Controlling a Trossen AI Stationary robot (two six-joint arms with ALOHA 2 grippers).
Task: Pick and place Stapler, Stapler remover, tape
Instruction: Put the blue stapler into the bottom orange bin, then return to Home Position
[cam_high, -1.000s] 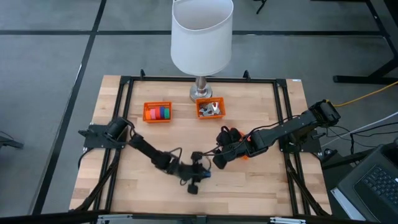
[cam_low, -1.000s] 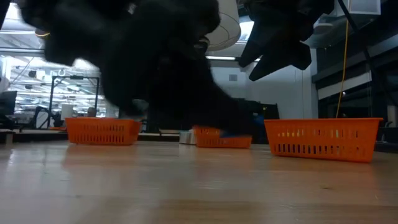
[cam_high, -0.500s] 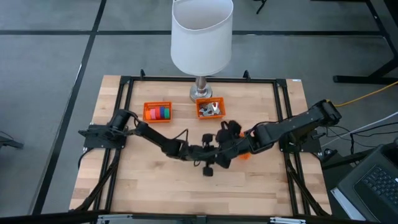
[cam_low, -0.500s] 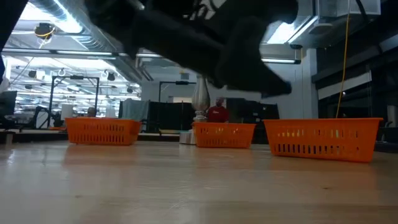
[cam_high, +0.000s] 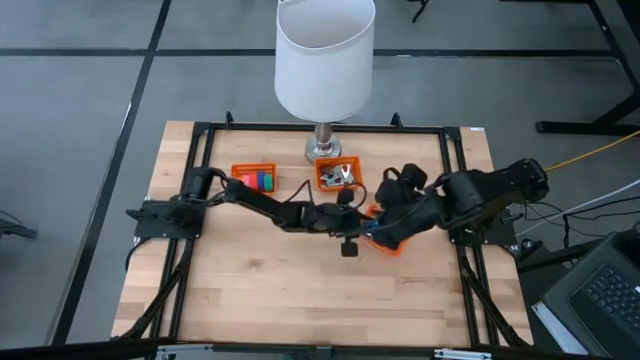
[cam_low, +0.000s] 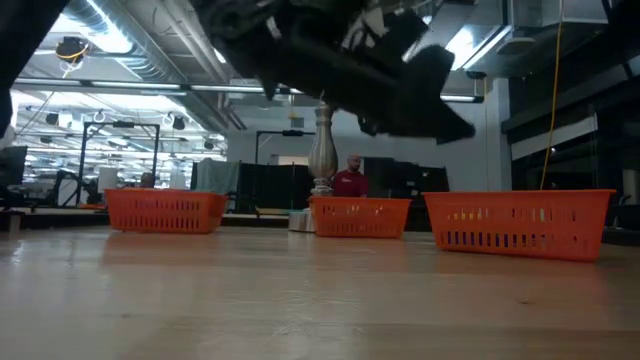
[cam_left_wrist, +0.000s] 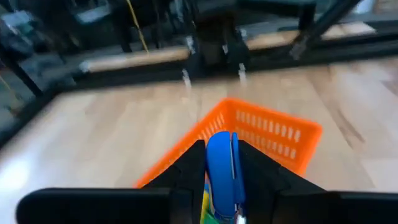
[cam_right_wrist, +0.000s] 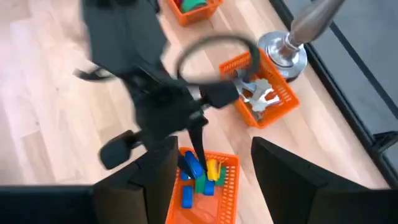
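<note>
A blue stapler (cam_left_wrist: 221, 171) is held upright between the closed fingers of the left gripper (cam_left_wrist: 219, 180), directly above an orange basket (cam_left_wrist: 283, 134) on the right part of the table. In the right wrist view that basket (cam_right_wrist: 227, 186) is seen to hold blue, green and yellow staplers already, so this part of the sorting appears well advanced, with the present stapler carried but not yet released. The right gripper (cam_right_wrist: 211, 168) hangs just beside and above the same basket, its fingers standing apart with nothing between them. At the far side, the middle basket (cam_high: 338, 175) holds pale silvery pieces, judged to be the stapler removers, and the left basket (cam_high: 254, 179) holds small bright rolls of tape (cam_high: 262, 181). No loose item is seen on the bare table (cam_high: 250, 290) in the high view, so the stapler in hand may be the last piece left to place.
</note>
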